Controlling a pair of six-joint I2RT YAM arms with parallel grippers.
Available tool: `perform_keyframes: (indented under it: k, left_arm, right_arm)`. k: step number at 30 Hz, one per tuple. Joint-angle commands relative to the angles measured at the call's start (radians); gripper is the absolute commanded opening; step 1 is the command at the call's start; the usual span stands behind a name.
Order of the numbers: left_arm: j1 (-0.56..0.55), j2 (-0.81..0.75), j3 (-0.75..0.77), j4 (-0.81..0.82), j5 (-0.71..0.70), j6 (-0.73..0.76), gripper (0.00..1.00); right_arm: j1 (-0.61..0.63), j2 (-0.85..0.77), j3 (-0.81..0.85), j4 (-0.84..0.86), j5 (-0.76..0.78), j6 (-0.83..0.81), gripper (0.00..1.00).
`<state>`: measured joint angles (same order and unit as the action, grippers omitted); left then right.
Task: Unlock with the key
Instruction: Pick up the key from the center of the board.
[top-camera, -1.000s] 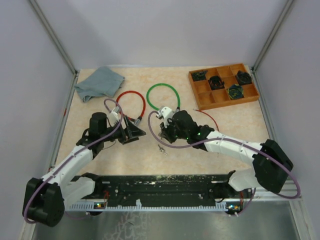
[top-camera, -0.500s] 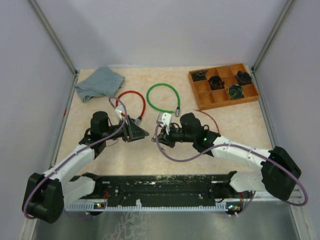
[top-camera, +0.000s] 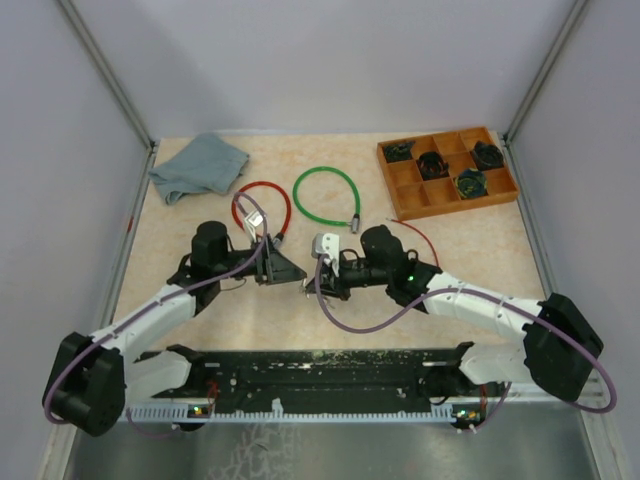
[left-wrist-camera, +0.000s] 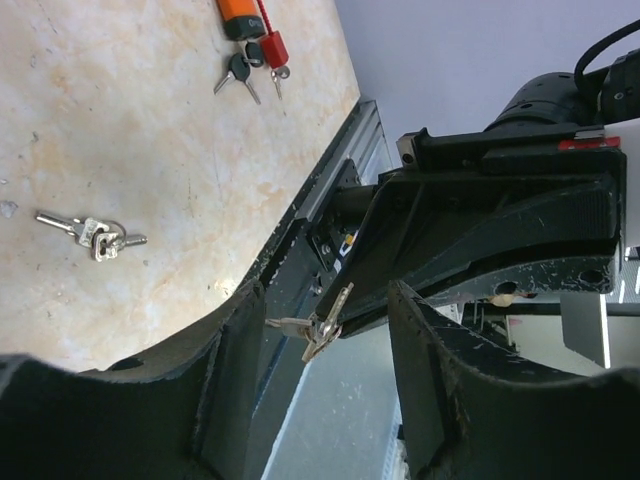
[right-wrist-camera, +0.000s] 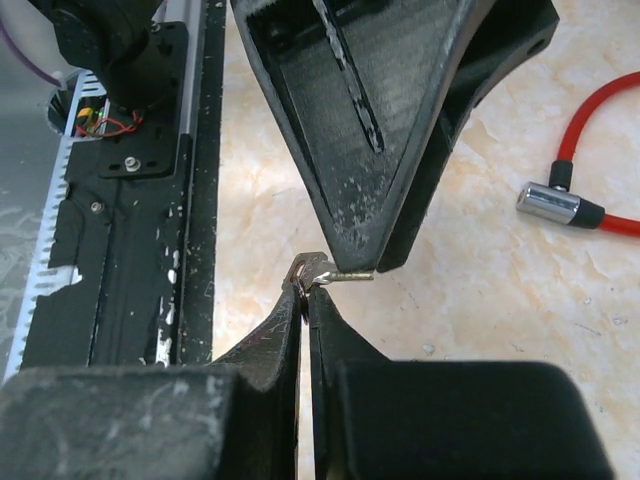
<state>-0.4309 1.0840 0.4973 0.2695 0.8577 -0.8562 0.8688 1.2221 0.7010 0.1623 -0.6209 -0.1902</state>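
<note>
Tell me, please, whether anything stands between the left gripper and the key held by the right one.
Nothing visible does. The key, pinched by the right gripper, hangs in the gap between the open fingers of the left gripper.

- The left gripper (top-camera: 297, 277) has pushed to the right, across the gap that was open a second ago.
- The right gripper (top-camera: 313, 285) has swung from pointing down to pointing left and sits higher; the two tips now almost meet.
- The key (right-wrist-camera: 335, 272) pinched in the right gripper now touches a left fingertip.
</note>
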Motion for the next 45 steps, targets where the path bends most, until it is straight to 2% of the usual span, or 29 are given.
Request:
perform_keyframes:
  k: [1, 5, 7, 11, 12, 13, 14, 16, 19, 25, 30, 36, 45]
  left_arm:
    - [-0.030, 0.031, 0.033, 0.053, 0.014, 0.006, 0.56]
    - [-0.044, 0.037, 0.034, 0.065, 0.012, 0.003, 0.49]
    - [-0.046, 0.029, 0.034, 0.064, 0.003, 0.006, 0.43]
    - [-0.048, 0.013, 0.034, 0.049, -0.028, 0.009, 0.22]
    - [-0.050, 0.008, 0.034, 0.038, -0.041, 0.009, 0.17]
    - [-0.051, 0.003, 0.035, 0.021, -0.060, 0.010, 0.06]
    - [-0.052, -0.002, 0.043, -0.020, -0.089, 0.011, 0.01]
    - [-0.061, -0.014, 0.068, -0.123, -0.176, 0.026, 0.00]
    - [-0.096, -0.035, 0.134, -0.299, -0.356, 0.040, 0.00]
    - [-0.170, -0.056, 0.241, -0.521, -0.687, -0.005, 0.00]
    - [-0.225, -0.052, 0.310, -0.654, -0.900, -0.088, 0.00]
    - [-0.268, -0.012, 0.373, -0.759, -1.040, -0.212, 0.00]
    - [-0.300, 0.047, 0.417, -0.785, -1.060, -0.300, 0.00]
  right_arm:
    - [0.012, 0.002, 0.047, 0.027, -0.054, -0.027, 0.00]
    - [0.012, 0.001, 0.048, 0.021, -0.053, -0.034, 0.00]
    - [0.012, -0.001, 0.047, 0.019, -0.045, -0.037, 0.00]
    - [0.013, -0.003, 0.042, 0.021, -0.014, -0.038, 0.00]
    - [0.012, -0.005, 0.042, 0.022, -0.001, -0.036, 0.04]
    - [0.012, -0.008, 0.038, 0.023, 0.011, -0.033, 0.10]
    - [0.012, -0.013, 0.033, 0.027, 0.028, -0.032, 0.16]
    - [0.012, -0.030, 0.014, 0.049, 0.065, -0.029, 0.27]
    - [0.012, -0.077, -0.042, 0.109, 0.143, -0.029, 0.38]
    - [0.027, -0.168, -0.202, 0.347, 0.230, -0.106, 0.44]
    - [0.096, -0.178, -0.250, 0.468, 0.392, -0.176, 0.46]
    - [0.177, -0.073, -0.262, 0.682, 0.518, -0.247, 0.46]
    - [0.261, 0.152, -0.221, 0.884, 0.640, -0.318, 0.40]
